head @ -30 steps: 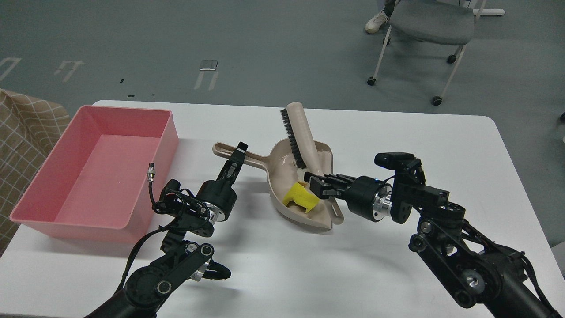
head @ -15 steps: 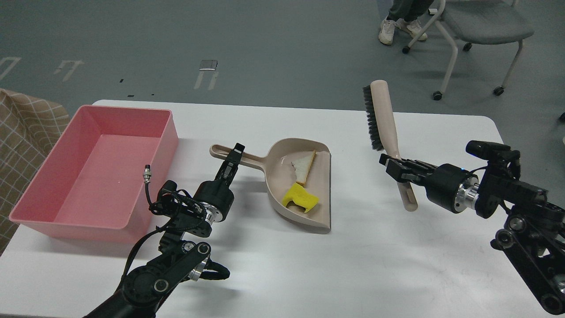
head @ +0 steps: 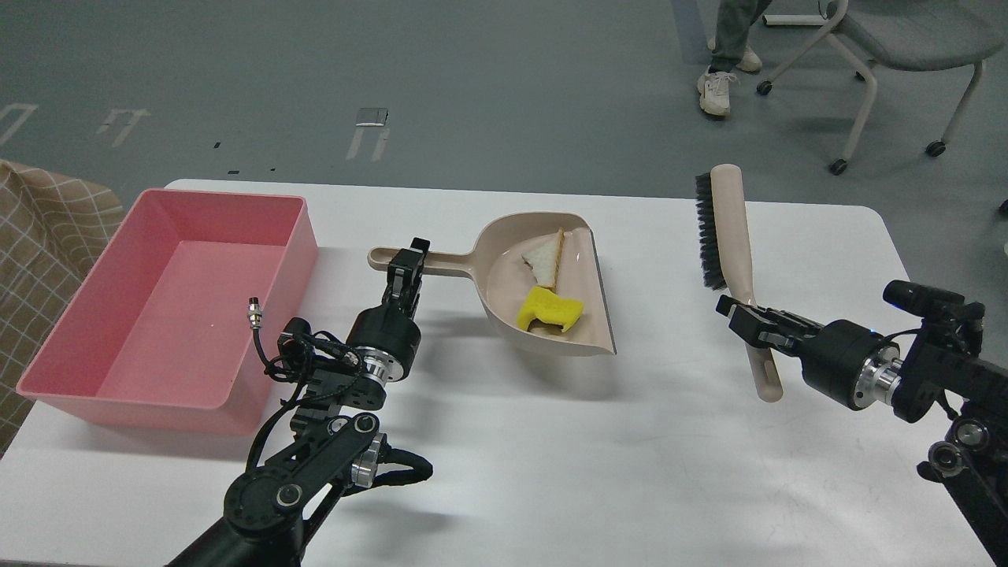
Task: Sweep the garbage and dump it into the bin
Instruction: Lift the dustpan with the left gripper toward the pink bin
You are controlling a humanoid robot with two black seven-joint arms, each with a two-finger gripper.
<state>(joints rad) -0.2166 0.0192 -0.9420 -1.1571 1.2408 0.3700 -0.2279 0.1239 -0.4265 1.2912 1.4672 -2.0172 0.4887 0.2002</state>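
Note:
The white bread slice (head: pixel 545 258) and the yellow sponge block (head: pixel 549 309) lie inside the beige dustpan (head: pixel 512 315). My left gripper (head: pixel 407 264) is shut on the dustpan's long handle and holds the pan lifted off the table, its shadow below it. The pink bin (head: pixel 169 307) stands at the left, with nothing in it. My right gripper (head: pixel 748 321) is shut on the handle of a beige brush with black bristles (head: pixel 728 228), held upright at the right, away from the pan.
The white table (head: pixel 551 472) carries all of this; its far edge runs behind the bin and pan. A beige checked cloth (head: pixel 39 236) is at the far left. A grey wheeled chair (head: pixel 906 47) and a person's feet (head: pixel 717 98) are on the floor behind.
The left gripper has lifted and turned the dustpan, garbage still inside. The right gripper carried the brush out of the pan to the right and a little higher.

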